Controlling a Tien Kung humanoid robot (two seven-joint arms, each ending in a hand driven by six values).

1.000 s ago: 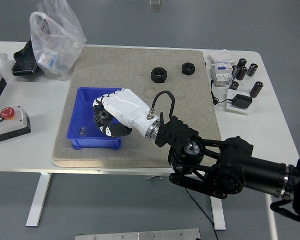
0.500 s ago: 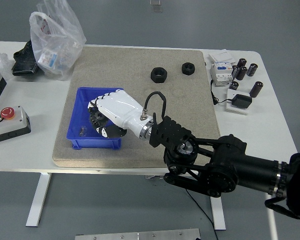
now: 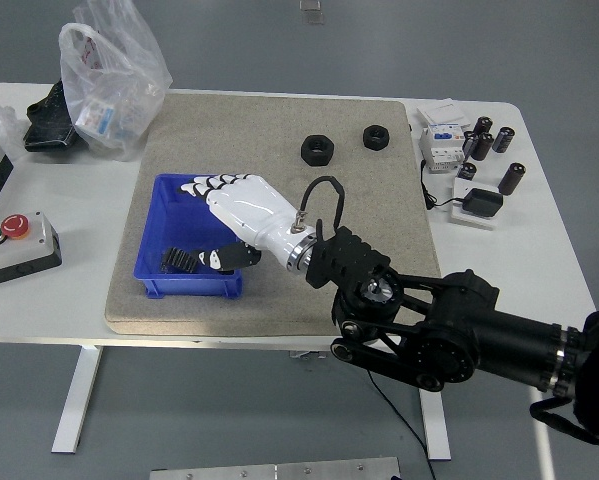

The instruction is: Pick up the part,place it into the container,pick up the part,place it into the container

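The robot's white right hand point(image 3: 234, 205) has let go: its fingers are now spread wide over the blue plastic box point(image 3: 155, 250). The black toothed gear part point(image 3: 182, 260) now lies inside the box. Two black hex nuts point(image 3: 317, 149) wait on the mat

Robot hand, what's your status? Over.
Right hand open over the blue bin, fingers spread. Black part lying in the bin. Two black nuts left on the mat. Nothing in the way.
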